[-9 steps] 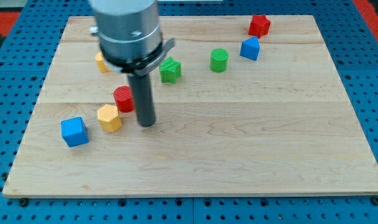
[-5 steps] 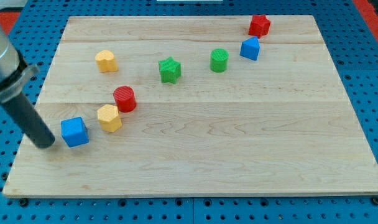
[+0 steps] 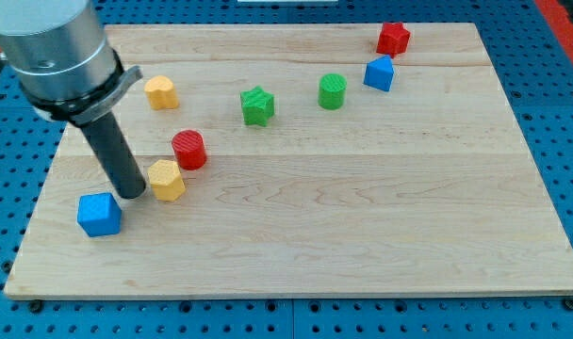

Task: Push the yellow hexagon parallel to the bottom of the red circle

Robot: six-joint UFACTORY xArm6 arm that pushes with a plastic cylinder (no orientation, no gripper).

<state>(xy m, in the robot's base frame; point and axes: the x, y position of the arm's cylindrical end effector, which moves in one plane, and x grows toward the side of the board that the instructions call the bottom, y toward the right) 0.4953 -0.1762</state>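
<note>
The yellow hexagon [image 3: 167, 179] sits on the wooden board [image 3: 362, 207], just below and left of the red circle [image 3: 188, 149], nearly touching it. My tip [image 3: 132, 192] rests on the board right against the hexagon's left side. A blue cube [image 3: 99, 214] lies a little below and left of my tip.
A second yellow block [image 3: 160, 92] lies at the upper left. A green star [image 3: 257, 104] and a green cylinder [image 3: 332, 91] lie at the upper middle. A blue block [image 3: 379, 72] and a red star [image 3: 393, 39] sit at the upper right.
My tip swung from right of the red circle out to the board's left edge, then back to the hexagon's left side. The blue cube has shifted down and left.
</note>
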